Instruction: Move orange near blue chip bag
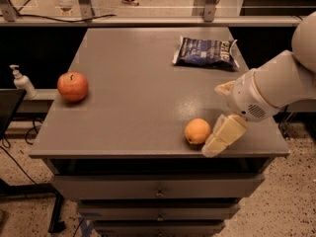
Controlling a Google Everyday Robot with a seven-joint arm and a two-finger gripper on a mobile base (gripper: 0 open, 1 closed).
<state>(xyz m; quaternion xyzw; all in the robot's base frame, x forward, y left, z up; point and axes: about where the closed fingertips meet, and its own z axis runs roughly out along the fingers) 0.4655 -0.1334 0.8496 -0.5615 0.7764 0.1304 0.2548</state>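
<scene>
So here's the setup: a flat grey cabinet-top surface [133, 112] with three things on it. The small round yellow-orange fruit, the orange [197, 131], sits close to the front edge, toward the right. The flat, crinkled navy-blue chip bag with white lettering [206, 52] lies at the back right, roughly at 12 o'clock from the orange and well apart from it. A bigger red apple with a stem [72, 86] is way over on the left side, somewhere between 9 and 10 o'clock from the orange.

The robot's white arm [276, 85] comes in from the right edge. Its end effector [214, 120] hangs at the front right corner of the surface with its cream-coloured fingers [227, 132] spread apart and nothing held between them. The lower finger angles down past the front edge, and the orange sits just beside it at about 9 o'clock. Whether they actually touch is hard to call. The upper finger pokes out at around 1 o'clock from the orange, clear of it. So the fruit is left of the opening, not between the fingers.

Off the surface, a white pump bottle [21, 81] stands on a ledge at the far left, at 9 o'clock from the apple. Grey drawers [158, 186] sit below the top.
</scene>
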